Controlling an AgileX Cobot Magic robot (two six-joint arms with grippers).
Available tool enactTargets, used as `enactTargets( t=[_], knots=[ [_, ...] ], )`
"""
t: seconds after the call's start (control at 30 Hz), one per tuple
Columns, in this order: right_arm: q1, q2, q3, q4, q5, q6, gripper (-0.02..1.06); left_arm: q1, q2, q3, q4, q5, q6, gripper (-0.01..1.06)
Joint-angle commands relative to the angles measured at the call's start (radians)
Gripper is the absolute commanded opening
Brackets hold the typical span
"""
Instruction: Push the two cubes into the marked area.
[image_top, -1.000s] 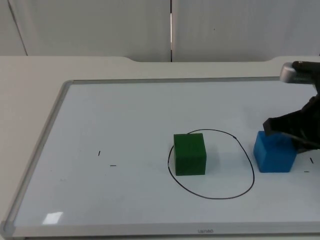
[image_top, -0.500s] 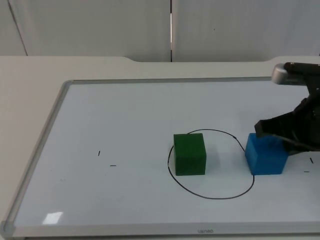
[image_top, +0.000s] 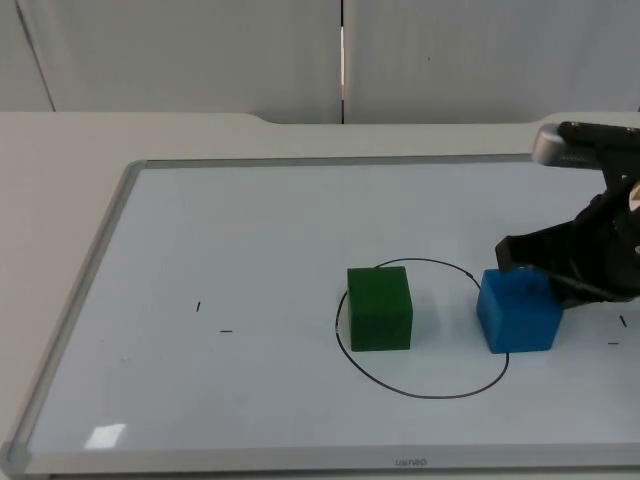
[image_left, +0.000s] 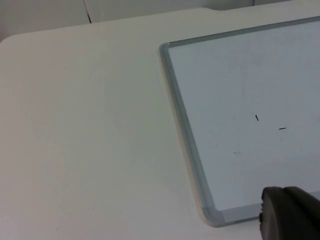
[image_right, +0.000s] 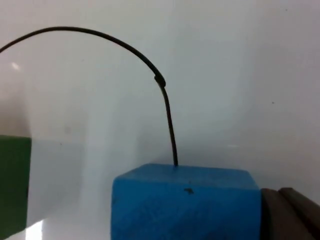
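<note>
Top view: the right tool (image_top: 528, 262) touches the far right side of the blue cube (image_top: 518, 310), which sits on the drawn circle's (image_top: 420, 394) right edge; the tool is shut. The green cube (image_top: 380, 308) stands inside the circle, at its left.

Left wrist view: the left tool (image_left: 290, 216) waits above the whiteboard (image_left: 195, 165) corner on the worktop (image_left: 85, 135).

Right wrist view: the blue cube (image_right: 185, 204) covers the line.

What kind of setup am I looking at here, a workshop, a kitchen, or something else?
Most likely a lab test bench: a whiteboard lies flat on a plain table, with a hand-drawn circle as target, a green cube, a blue cube, and a grey wall behind.
</note>
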Motion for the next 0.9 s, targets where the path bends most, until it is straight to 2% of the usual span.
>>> enactTargets(
  t=[0.0, 0.2, 0.4, 0.7, 0.87],
  knots=[
    [0.007, -0.003, -0.004, 0.000, -0.008, 0.009, 0.00, -0.007, -0.005, 0.004, -0.004, -0.010, -0.001, 0.00],
    [0.023, -0.003, -0.004, 0.023, -0.007, 0.009, 0.00, -0.007, -0.005, 0.004, -0.004, -0.010, -0.001, 0.00],
    [0.066, -0.003, -0.004, 0.025, -0.057, 0.026, 0.00, -0.007, -0.005, 0.004, -0.004, -0.010, -0.001, 0.00],
    [0.066, -0.003, -0.004, 0.015, 0.021, 0.044, 0.00, -0.007, -0.005, 0.004, -0.004, -0.010, -0.001, 0.00],
    [0.077, -0.003, -0.004, 0.021, 0.028, 0.044, 0.00, -0.007, -0.005, 0.004, -0.004, -0.010, -0.001, 0.00]
  ],
)
